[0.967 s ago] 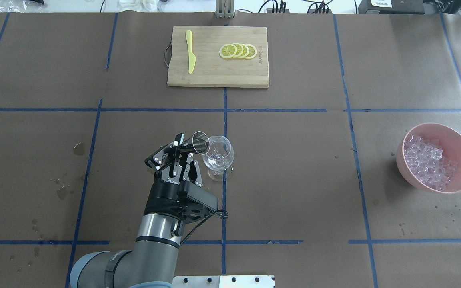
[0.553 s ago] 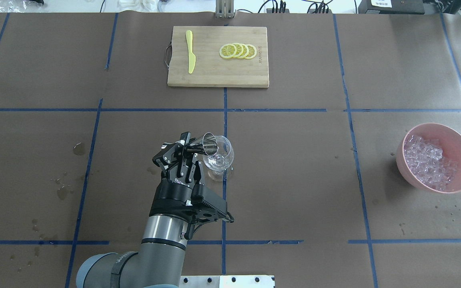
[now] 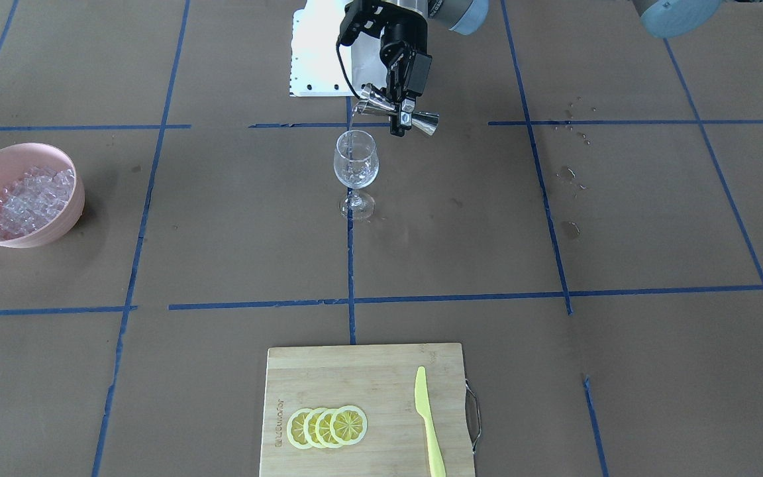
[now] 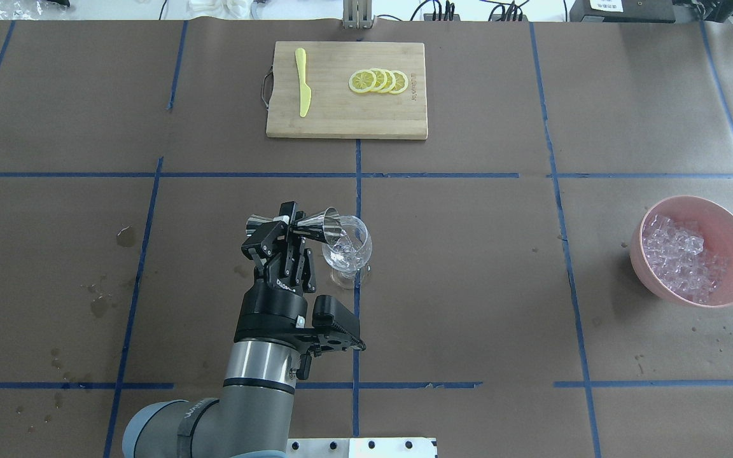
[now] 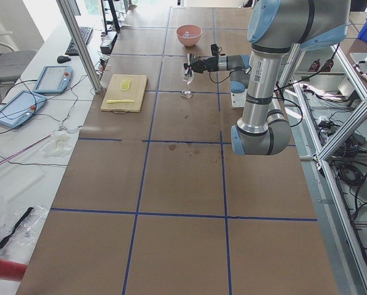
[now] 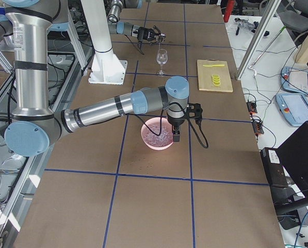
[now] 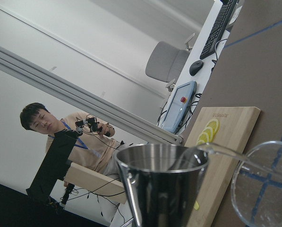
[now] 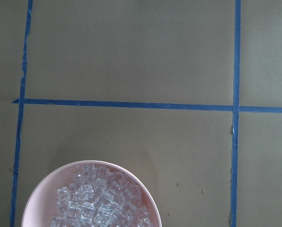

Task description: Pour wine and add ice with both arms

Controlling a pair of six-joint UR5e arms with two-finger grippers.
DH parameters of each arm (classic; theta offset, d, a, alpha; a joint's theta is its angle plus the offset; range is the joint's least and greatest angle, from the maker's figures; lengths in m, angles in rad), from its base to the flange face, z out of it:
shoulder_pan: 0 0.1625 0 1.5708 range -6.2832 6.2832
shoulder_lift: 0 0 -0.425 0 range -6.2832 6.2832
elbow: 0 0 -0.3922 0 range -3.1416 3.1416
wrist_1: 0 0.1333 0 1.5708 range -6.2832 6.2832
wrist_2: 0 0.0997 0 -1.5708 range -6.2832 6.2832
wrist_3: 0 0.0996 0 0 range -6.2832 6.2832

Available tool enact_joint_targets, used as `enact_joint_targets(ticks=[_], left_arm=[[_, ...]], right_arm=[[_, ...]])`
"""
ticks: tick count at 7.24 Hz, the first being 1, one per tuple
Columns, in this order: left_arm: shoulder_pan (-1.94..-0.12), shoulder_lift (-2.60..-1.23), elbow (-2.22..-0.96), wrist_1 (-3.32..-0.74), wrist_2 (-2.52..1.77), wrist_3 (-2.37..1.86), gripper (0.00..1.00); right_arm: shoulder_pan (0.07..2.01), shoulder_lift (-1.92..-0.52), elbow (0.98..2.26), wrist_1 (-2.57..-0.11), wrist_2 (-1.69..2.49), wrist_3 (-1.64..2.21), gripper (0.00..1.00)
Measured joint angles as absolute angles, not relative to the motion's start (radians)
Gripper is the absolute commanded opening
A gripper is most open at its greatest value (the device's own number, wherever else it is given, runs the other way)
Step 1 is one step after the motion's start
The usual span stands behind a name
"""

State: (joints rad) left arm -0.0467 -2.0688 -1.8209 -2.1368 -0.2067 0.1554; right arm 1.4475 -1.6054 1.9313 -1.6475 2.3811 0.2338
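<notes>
The left gripper (image 3: 400, 118) pinches the jigger (image 3: 373, 101) tipped, so liquid falls into the wine glass (image 3: 356, 162) just below it; whether the right gripper (image 6: 175, 134) is spread, I cannot tell.

Close in front of you is a shiny steel conical cup (image 7: 162, 194), its open rim uppermost in this tilted picture. Just to its right is the rim of a clear glass (image 7: 263, 189), with blue tape lines showing through it. You cannot tell whether the two touch. Farther off, on the brown paper table (image 7: 268, 71), lies a bamboo cutting board (image 7: 230, 137) with yellow lemon slices (image 7: 208, 133). Beyond the table's edge you see a tablet with a red button (image 7: 180, 105), a dark mouse (image 7: 196, 67), a black keyboard (image 7: 223, 21) and a grey chair (image 7: 166, 61). At far left, a dark-haired person in a beige top (image 7: 41, 125) holds a small device.
</notes>
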Motion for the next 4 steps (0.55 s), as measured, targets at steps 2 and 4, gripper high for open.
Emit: enact_joint_targets(ticks=[2,4], left_arm=[[-0.048,-2.068,-1.823,-2.138,-0.176,0.274,0.0],[-0.049,-2.07,-1.827,-2.143,-0.139,0.406,0.0]], right_arm=[[1.445,-1.605,1.931,-1.647,2.381,0.234,1.0],[1.443,-1.602,1.931,-1.647,2.381,0.234,1.0]])
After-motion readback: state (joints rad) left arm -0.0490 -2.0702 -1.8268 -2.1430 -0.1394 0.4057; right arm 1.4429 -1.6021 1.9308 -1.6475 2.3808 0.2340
